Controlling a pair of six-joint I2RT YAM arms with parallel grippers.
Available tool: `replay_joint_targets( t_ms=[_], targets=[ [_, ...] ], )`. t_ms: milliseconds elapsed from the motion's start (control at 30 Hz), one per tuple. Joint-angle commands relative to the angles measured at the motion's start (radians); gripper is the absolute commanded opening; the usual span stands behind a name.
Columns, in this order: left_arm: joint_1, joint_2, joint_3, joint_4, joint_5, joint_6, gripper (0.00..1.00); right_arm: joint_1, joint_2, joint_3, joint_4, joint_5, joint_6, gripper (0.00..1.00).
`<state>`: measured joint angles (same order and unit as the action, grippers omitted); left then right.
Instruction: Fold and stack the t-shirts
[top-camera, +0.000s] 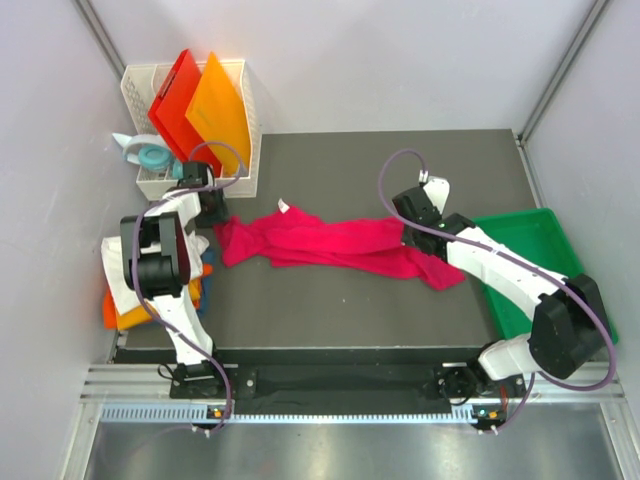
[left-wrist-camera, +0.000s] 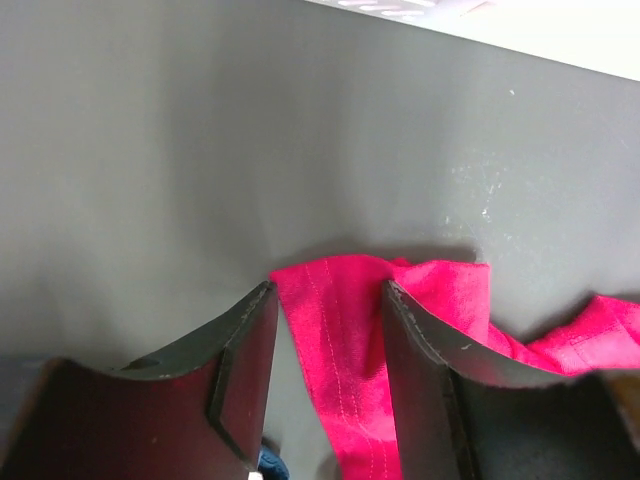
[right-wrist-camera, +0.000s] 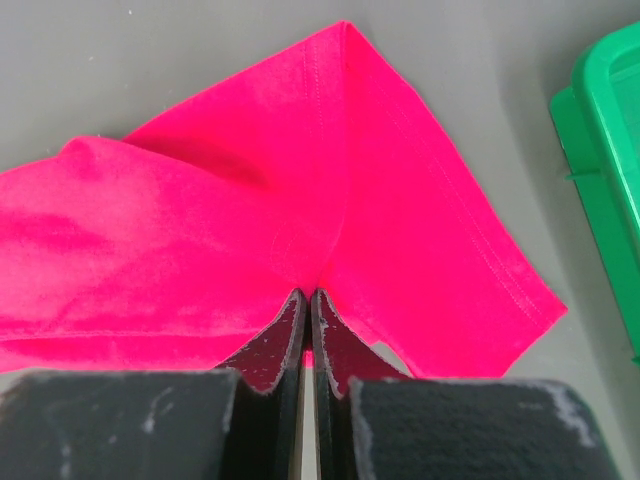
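The crimson-pink t-shirt (top-camera: 340, 243) lies bunched and stretched left to right across the dark table. My left gripper (top-camera: 212, 212) is open at its left end; in the left wrist view the hem (left-wrist-camera: 345, 330) lies between the two fingers, not pinched. My right gripper (top-camera: 408, 232) is shut on a fold of the shirt (right-wrist-camera: 300, 170) near its right end, with a sleeve spreading to the right. A white t-shirt (top-camera: 118, 268) and an orange folded one (top-camera: 125, 312) lie stacked at the table's left edge, partly hidden by my left arm, with a bit of blue (top-camera: 208, 268) showing.
A white basket (top-camera: 243, 100) at the back left holds a red board (top-camera: 172, 100) and an orange board (top-camera: 222, 110). A green tray (top-camera: 545, 245) stands at the right edge, under my right arm. Grey walls enclose the table.
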<state>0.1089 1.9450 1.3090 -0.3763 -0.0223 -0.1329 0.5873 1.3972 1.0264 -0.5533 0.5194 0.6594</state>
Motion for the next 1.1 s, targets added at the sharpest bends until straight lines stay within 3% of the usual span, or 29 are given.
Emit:
replay_joint_targets(
  t_ms=[0,100,200,233,367,567,667,900,1067],
  targets=[
    [0.005,0.041,0.029,-0.032,-0.045,-0.001,0.5,0.019,0.0,0.017,0.038,0.004,0.011,0.0],
    [0.003,0.046,0.027,-0.041,-0.05,0.009,0.43,0.017,0.0,0.017,0.038,0.005,0.011,0.0],
    [0.003,0.039,0.019,-0.044,-0.048,0.021,0.07,0.017,0.0,0.015,0.036,0.01,0.008,0.0],
    [0.003,0.034,0.015,-0.046,-0.051,0.021,0.0,0.017,0.0,0.015,0.035,0.011,0.008,0.0],
    [0.003,-0.014,-0.011,-0.047,-0.024,0.038,0.0,0.017,-0.001,0.02,0.035,0.011,0.009,0.0],
    [-0.002,-0.32,-0.01,-0.093,0.132,0.072,0.0,-0.012,-0.043,0.16,-0.016,0.062,-0.073,0.0],
    [-0.005,-0.456,0.097,-0.119,0.186,0.067,0.0,-0.078,-0.079,0.347,-0.066,0.09,-0.148,0.0],
    [0.0,-0.541,0.465,-0.292,0.252,0.065,0.0,-0.156,-0.11,0.716,-0.154,0.165,-0.29,0.0],
    [-0.002,-0.655,0.524,-0.319,0.265,0.062,0.0,-0.153,-0.188,0.834,-0.172,0.172,-0.343,0.0]
  ],
)
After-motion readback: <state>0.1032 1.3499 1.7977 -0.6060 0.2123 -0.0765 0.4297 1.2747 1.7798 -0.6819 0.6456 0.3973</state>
